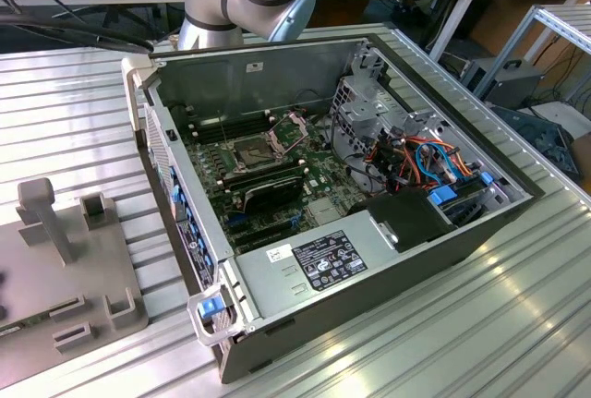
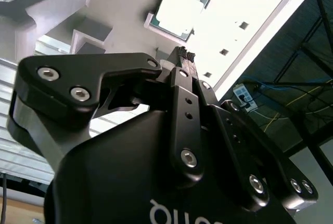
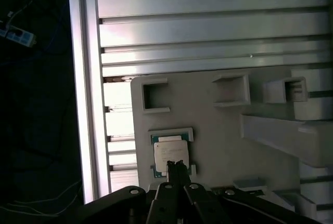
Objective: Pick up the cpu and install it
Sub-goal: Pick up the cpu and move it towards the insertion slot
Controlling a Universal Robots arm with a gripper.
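The end effector (image 2: 184, 54), fingers together and holding nothing, hangs close over the cpu (image 2: 179, 8). The opened computer case (image 1: 277, 70) lies on its side on the ribbed surface (image 1: 74, 112), so its socket (image 1: 251, 150) faces up (frame hinged back, apparently vacant). At the exterior view's left, the grey fixture plate (image 1: 37, 278) seats the cpu flat in a shallow recess, metal top exposed for gripping.

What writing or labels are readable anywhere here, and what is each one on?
Black-and-white label on the grey metal power supply box: too small to read.
Small white sticker beside it: too small to read.
Dull silver square cpu: faint print, unreadable.
White letters on the black pincer: cut off by the picture's edge.
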